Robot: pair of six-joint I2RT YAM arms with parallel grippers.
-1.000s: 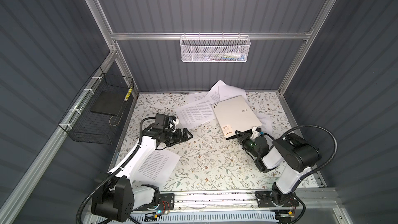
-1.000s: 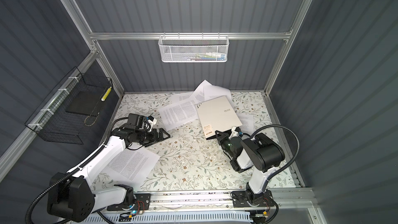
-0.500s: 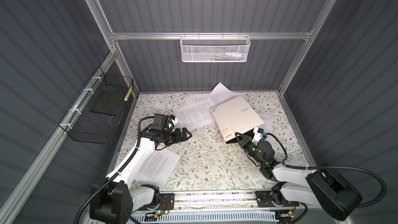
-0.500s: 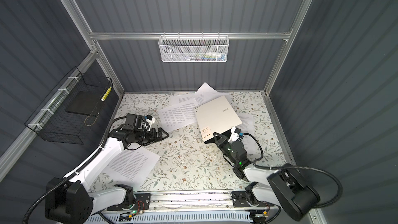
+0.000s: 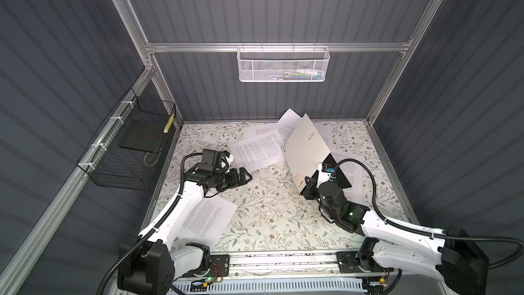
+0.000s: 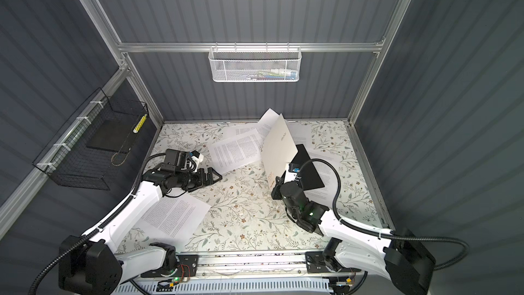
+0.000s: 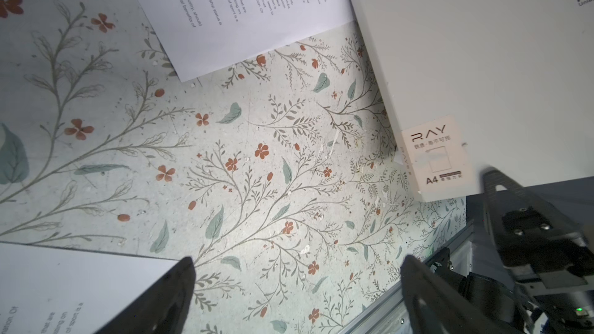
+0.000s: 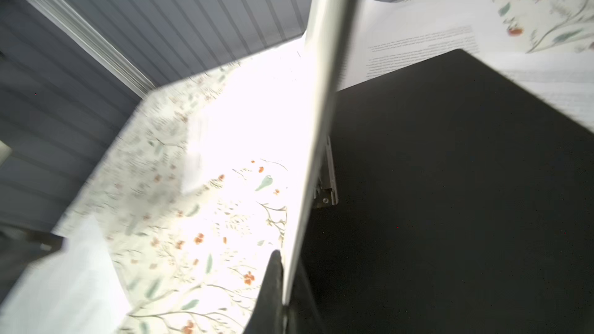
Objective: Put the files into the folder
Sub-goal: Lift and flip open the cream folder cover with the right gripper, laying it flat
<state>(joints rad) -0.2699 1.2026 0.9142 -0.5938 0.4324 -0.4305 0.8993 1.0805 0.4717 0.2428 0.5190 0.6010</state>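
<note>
Folder [image 5: 341, 178], table's [image 5: 269, 217] right side: opening step, cover [image 5: 306, 148] tilted up, right gripper [image 5: 308, 190] pinching its edge; left gripper [image 5: 245, 176] wide, empty; next likely needs cover laid flat.

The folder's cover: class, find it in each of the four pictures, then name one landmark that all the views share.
Top view: the folder cover stands tilted up, right of centre, towards the back.
Top view: the same spot, right of centre.
Left wrist: broad pale face with the RAY A4 label.
Right wrist: seen edge-on, a pale strip beside the black inside.
Shared landmark: the floral table.
</note>
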